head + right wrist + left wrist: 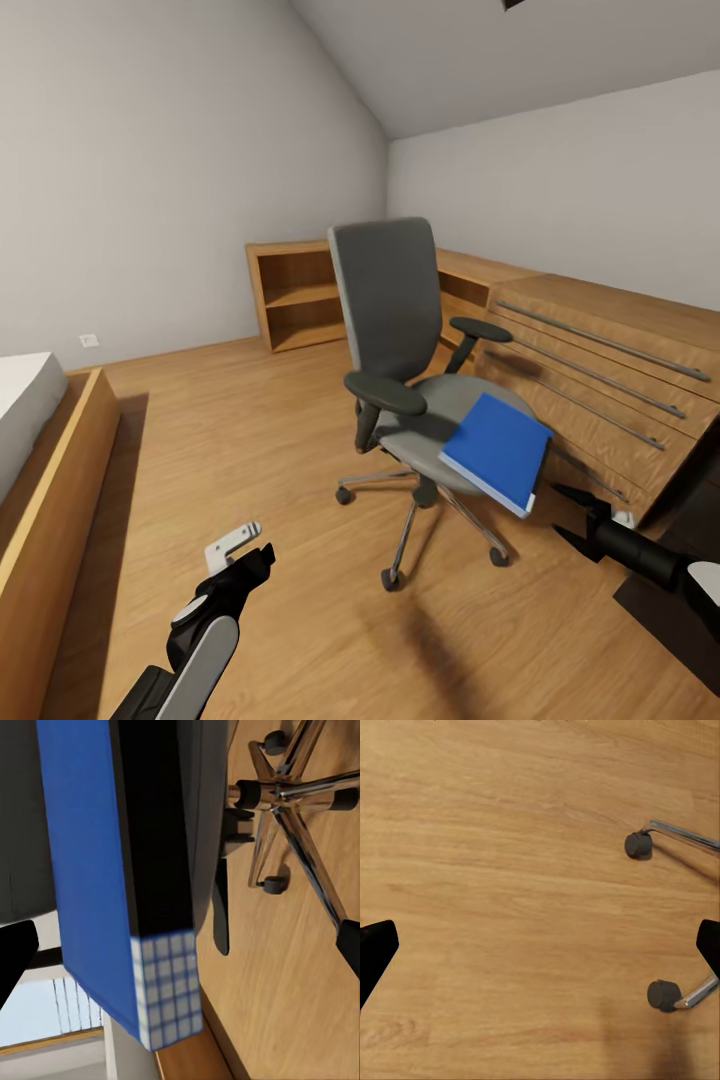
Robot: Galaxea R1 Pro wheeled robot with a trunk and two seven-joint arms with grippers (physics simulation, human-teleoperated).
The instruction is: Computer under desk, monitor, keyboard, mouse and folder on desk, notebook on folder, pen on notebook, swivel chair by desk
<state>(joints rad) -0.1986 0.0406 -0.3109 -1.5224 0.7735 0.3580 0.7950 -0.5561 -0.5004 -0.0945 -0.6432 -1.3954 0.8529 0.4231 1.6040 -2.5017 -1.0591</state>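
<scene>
A bedroom: a bed (30, 440) by the wall, a wooden dresser (610, 375), an open shelf unit (295, 295), a sloped ceiling.

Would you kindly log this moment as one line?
folder: on swivel chair seat | right gripper: open, near folder | left gripper: open, over floor

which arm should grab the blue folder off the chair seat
Right, probably. The right gripper hangs open beside the folder, pointing at its overhanging corner. The left gripper hangs over bare floor, with the swivel chair between.
</scene>
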